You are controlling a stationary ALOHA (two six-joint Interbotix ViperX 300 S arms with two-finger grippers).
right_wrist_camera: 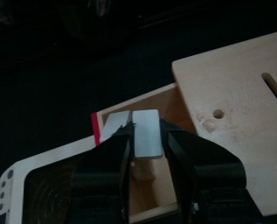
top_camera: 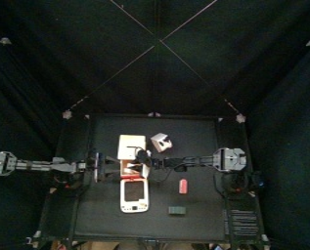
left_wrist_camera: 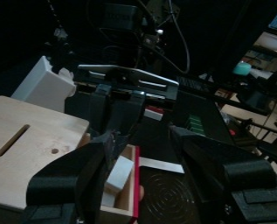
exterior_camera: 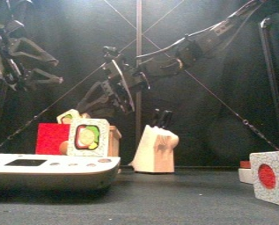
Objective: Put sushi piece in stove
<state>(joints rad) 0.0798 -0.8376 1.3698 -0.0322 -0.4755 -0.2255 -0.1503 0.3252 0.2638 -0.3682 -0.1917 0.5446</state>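
Sushi piece (right_wrist_camera: 145, 140) clamped in right end effector (right_wrist_camera: 148, 150), over open wooden drawer, near red edge.

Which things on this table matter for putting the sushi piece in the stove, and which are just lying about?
Job: white block sushi piece; white toy stove; right end effector.
Lying about: wooden knife block; white cube with red circle; small red piece.

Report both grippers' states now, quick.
Left gripper: open, holding nothing.
Right gripper: closed on the white sushi piece, above the open wooden drawer.
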